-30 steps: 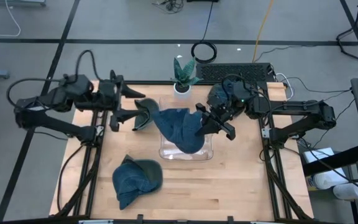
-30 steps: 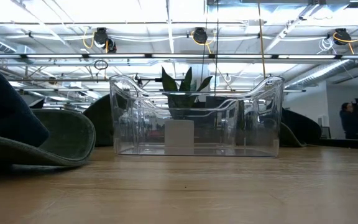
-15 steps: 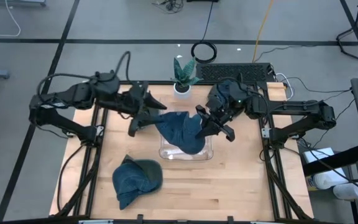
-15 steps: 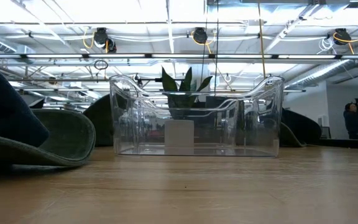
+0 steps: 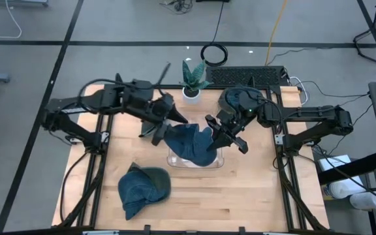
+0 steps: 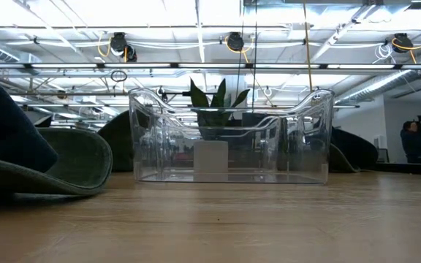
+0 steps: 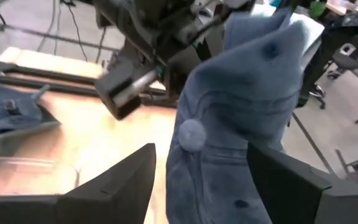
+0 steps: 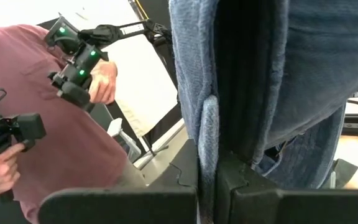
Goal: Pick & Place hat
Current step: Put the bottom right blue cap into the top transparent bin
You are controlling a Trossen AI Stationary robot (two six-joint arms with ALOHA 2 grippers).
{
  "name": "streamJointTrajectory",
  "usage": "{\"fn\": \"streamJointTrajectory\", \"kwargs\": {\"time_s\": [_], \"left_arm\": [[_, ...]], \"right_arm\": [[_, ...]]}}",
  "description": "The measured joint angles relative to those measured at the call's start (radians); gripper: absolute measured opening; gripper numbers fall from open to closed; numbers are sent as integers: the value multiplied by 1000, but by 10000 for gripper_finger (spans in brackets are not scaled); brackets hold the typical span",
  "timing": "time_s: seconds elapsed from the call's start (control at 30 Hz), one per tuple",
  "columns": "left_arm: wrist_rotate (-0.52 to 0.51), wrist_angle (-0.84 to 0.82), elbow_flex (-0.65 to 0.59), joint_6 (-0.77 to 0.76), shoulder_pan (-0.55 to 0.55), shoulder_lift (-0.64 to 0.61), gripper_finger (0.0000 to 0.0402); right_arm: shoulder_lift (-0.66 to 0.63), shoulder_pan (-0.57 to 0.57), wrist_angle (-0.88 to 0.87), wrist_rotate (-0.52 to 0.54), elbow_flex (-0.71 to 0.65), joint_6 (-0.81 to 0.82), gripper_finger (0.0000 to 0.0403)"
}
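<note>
On my overhead feed the left arm reaches in from the table's (image 5: 253, 196) left side, and I see its left gripper (image 5: 162, 123) spread wide at the near-left edge of the hat (image 5: 191, 140); my left wrist feed shows the two dark fingers (image 7: 114, 186) apart with the blue cloth standing between them, though I cannot tell whether either finger touches it. Below that, toward the table's front left, a second hat (image 5: 142, 188) lies crumpled on the wood, and it fills the left edge of my low feed with its brim resting on the surface. In the middle sits the clear bin (image 5: 175, 160); the hat hangs over it, held up off its floor, since my low feed shows the bin (image 6: 229, 135) with no cloth inside. Behind the bin stands a small plant (image 5: 192, 78) in a white pot. Further right, the right gripper (image 5: 222, 130) is clamped on the hat's right side, its fingers (image 8: 238, 180) pressed together with a fold of denim pinched between them. In the right wrist feed a person in a pink shirt (image 8: 48, 137) stands beyond the table holding black handheld controllers.
</note>
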Motion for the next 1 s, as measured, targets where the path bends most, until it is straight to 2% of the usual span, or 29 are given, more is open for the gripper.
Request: {"fn": "streamJointTrajectory", "kwargs": {"time_s": [0.1, 0.43, 0.63, 0.77, 0.9, 1.0], "left_arm": [[4, 5, 0, -3, -4, 25, 254], [120, 96, 0, -57, -2, 30, 207], [188, 88, 0, -60, -2, 30, 146], [193, 101, 0, -60, 5, 30, 92], [252, 106, 0, -101, 24, 30, 32], [316, 106, 0, -134, 38, 30, 22]], "right_arm": [[0, 0, -5, 0, 0, -1, 0], [0, 0, -30, 1, 0, -12, 0], [0, 0, -30, 3, 0, -19, 0], [0, 0, -30, 3, 0, -19, 0], [0, 0, -30, 4, 0, -26, 0], [0, 0, -30, 4, 0, -27, 0]]}}
